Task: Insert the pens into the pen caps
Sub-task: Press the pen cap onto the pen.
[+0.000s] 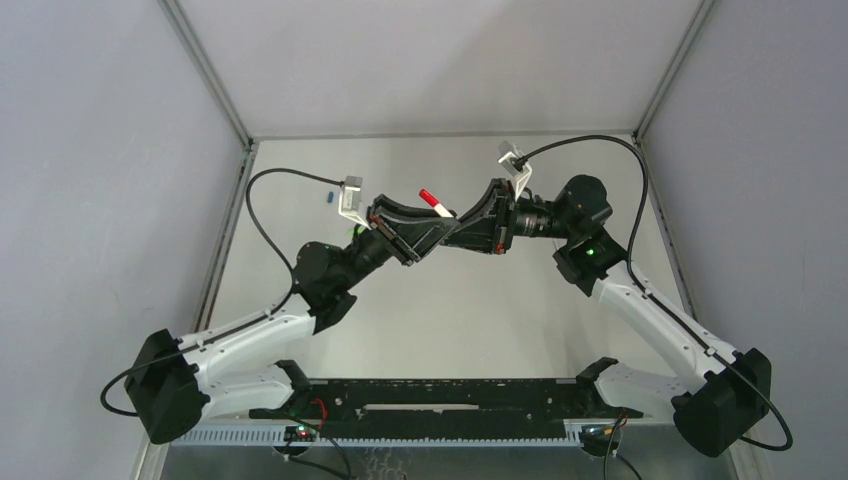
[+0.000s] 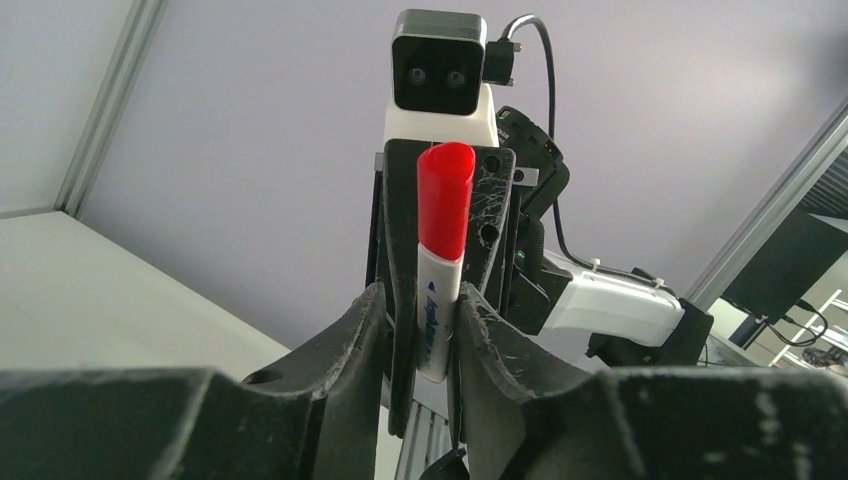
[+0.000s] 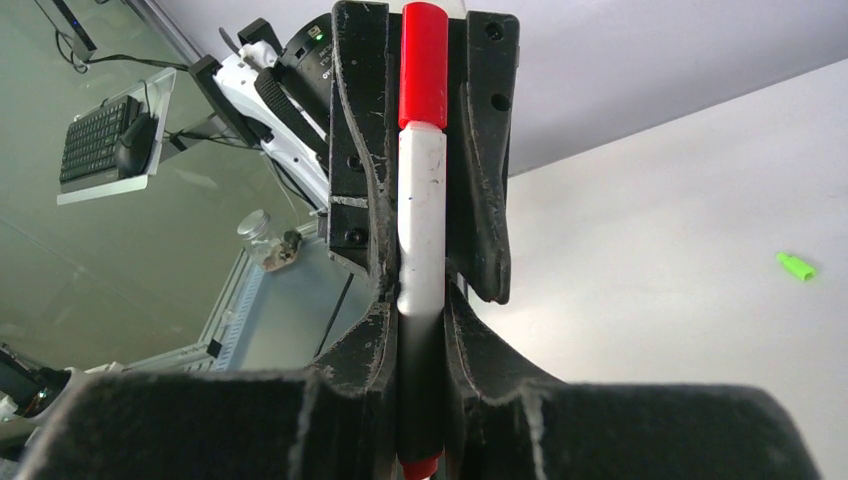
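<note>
- The pen [image 3: 421, 230], its red cap [image 3: 423, 65] seemingly on, is held mid-air above the counter [image 3: 650, 180].
- The right fingers [image 3: 365, 345] clamp its dark end. The left fingers [image 2: 350, 340] flank the white barrel, but I cannot tell whether they grip it.
- Likely step: seating the cap. The next move needs a straight push.
- The right wrist and top views show a green cap [image 3: 796, 266]; only the top view shows a blue cap [image 1: 331, 198].
</note>
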Controlling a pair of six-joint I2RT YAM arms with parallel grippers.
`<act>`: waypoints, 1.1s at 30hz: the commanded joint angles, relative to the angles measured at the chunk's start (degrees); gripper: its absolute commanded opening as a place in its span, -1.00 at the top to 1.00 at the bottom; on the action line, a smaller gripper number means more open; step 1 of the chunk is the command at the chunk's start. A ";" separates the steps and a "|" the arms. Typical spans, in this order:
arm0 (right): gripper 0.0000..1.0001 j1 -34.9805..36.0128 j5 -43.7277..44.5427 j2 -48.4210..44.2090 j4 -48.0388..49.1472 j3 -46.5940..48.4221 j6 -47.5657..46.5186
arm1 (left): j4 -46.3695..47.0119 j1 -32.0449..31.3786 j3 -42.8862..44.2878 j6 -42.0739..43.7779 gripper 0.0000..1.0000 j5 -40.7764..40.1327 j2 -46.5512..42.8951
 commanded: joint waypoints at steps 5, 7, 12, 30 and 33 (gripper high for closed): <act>1.00 0.46 -0.90 -1.01 -0.56 0.13 -2.07 | 2.32 -0.09 2.74 0.05 0.25 -0.83 -1.22; 1.00 0.52 -0.92 -1.06 -0.88 0.16 -2.36 | 2.64 -0.14 2.72 0.04 0.26 -0.86 -1.37; 1.00 0.62 -0.91 -1.06 -1.27 0.20 -2.51 | 3.86 -0.12 2.47 -0.31 0.33 -1.21 -1.43; 0.51 0.18 -8.32 -0.66 -5.45 1.73 -11.00 | -2.87 -0.20 4.08 2.76 1.00 7.14 0.59; 0.36 0.18 -9.64 -0.19 -9.52 3.33 -14.53 | -5.68 -0.16 4.30 3.62 1.00 8.27 0.48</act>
